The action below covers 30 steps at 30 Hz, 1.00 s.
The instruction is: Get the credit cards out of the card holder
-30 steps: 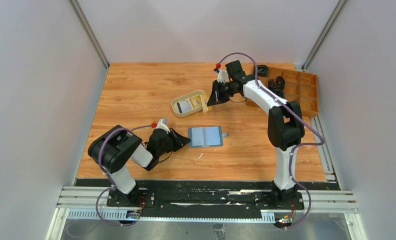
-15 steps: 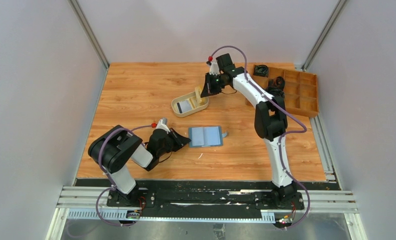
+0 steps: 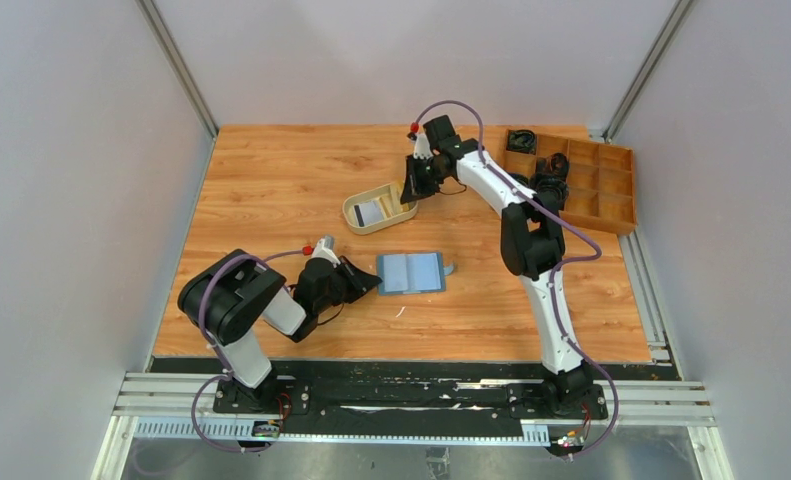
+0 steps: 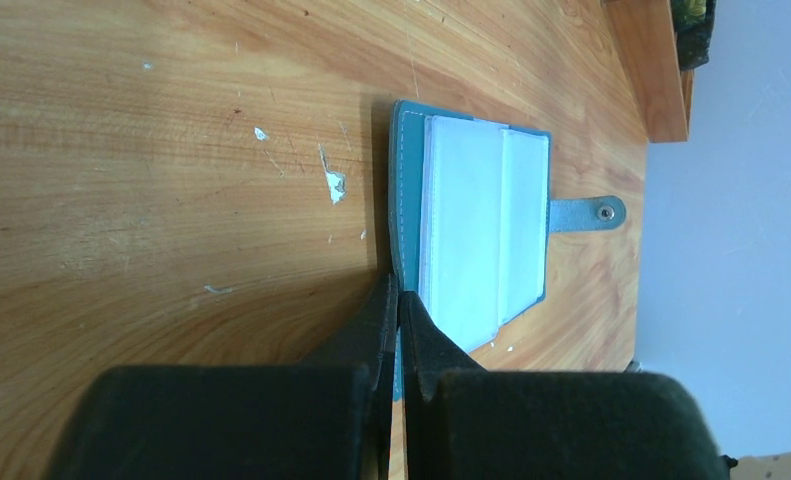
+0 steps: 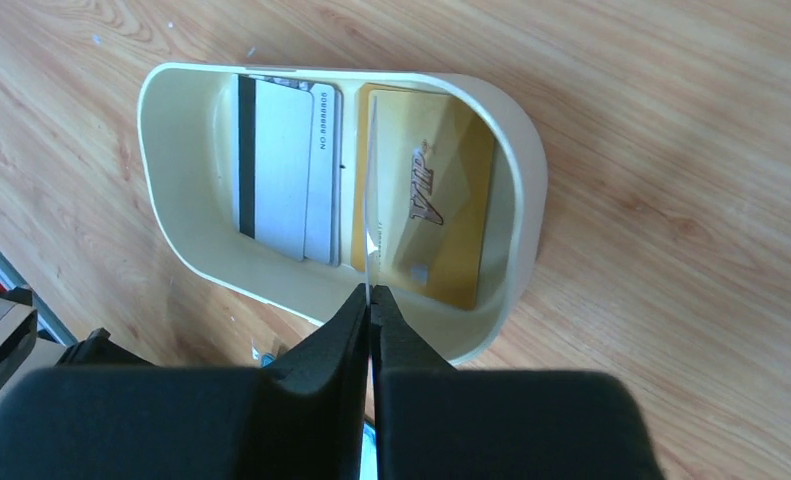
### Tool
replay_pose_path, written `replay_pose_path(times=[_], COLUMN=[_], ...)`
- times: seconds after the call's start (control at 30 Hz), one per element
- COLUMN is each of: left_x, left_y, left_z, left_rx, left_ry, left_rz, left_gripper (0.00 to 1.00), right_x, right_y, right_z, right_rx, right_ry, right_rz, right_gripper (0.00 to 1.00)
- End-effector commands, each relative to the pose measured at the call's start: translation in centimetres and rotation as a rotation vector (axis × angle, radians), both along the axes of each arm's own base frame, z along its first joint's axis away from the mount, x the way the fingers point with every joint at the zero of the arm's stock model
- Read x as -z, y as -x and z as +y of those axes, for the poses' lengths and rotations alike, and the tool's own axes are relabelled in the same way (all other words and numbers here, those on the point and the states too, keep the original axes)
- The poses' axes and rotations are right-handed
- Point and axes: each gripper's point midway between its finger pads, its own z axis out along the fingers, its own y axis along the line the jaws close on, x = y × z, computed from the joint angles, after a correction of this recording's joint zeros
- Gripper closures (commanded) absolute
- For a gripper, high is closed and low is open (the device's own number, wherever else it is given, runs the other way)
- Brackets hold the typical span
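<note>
Holding a thin pale card [image 5: 369, 240] edge-on, my right gripper [image 5: 371, 295] is hanging directly over the cream oval tray [image 5: 186, 180], fingers pressed together on the card's upper edge. At least three credit cards are already lying flat in the tray: a silver striped card [image 5: 281, 165], another pale card partly under it and, beside them, a gold VIP card [image 5: 426, 200].

To do this drop well, I am judging that the card should go lower, close to the tray floor, and lean toward flat before my fingers part. Released upright from here, it may tip against the tray wall or bounce over the rim. A small opening should be enough.

My right arm is stretching far across the table, wrist bent so the fingers are pointing down over the tray's far-right end.

The blue card holder [image 3: 411, 271] is lying open and flat on the wooden table [image 3: 271, 180], nearer my bases than the tray and apart from it. Its closing tab [image 4: 586, 213] is sticking out on the side away from my left gripper [image 4: 396, 300]. Its pale inner pockets are showing, and I cannot tell whether any card is remaining inside.

My left arm is crouching low, elbow folded. Its fingers are together and appear to be pinching the holder's edge, pinning it down.
</note>
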Motion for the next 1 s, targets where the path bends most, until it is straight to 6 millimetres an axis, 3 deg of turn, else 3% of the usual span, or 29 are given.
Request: replay_pose_path(times=[0.0, 0.13, 0.23, 0.3, 0.43, 0.53, 0.63, 0.73, 0.83, 0.97], left_x=[8.9, 9.0, 8.9, 8.8, 8.1, 7.5, 6.6, 6.0, 5.2, 4.4], left_y=[6.7, 6.7, 6.7, 6.7, 6.3, 6.1, 5.7, 5.6, 5.4, 5.2], left_z=[4.3, 4.2, 4.2, 4.0, 3.4, 3.3, 3.0, 2.8, 2.4, 1.6], left_rx=[0.030, 0.033, 0.032, 0.031, 0.038, 0.034, 0.029, 0.021, 0.016, 0.020], left_ry=[-0.268, -0.262, -0.262, -0.250, -0.220, -0.207, -0.186, -0.165, -0.138, -0.130], left_rz=[0.314, 0.315, 0.315, 0.314, 0.299, 0.283, 0.261, 0.252, 0.242, 0.216], left_gripper=[1.00, 1.00, 1.00, 1.00, 1.00, 1.00, 1.00, 1.00, 1.00, 1.00], right_x=[0.4, -0.1, -1.2, -3.2, -9.0, -11.8, -10.0, -6.2, -3.8, -1.8], right_y=[-0.1, -0.5, -0.9, -1.2, -1.0, 2.4, 7.0, 11.6, 16.1, 18.8], right_z=[-0.5, -1.1, -1.5, -1.7, -2.1, -1.6, -1.5, -2.4, -1.5, -0.5], right_rx=[0.007, 0.015, 0.024, 0.028, 0.041, 0.013, 0.008, 0.007, -0.048, -0.048], right_ry=[0.075, 0.105, 0.130, 0.141, 0.182, 0.149, 0.176, 0.294, 0.367, 0.444], right_rz=[-0.012, -0.031, -0.063, -0.109, -0.262, -0.297, -0.287, -0.253, -0.211, -0.194], right_gripper=[0.91, 0.63, 0.50, 0.43, 0.29, 0.20, 0.17, 0.12, 0.05, 0.05])
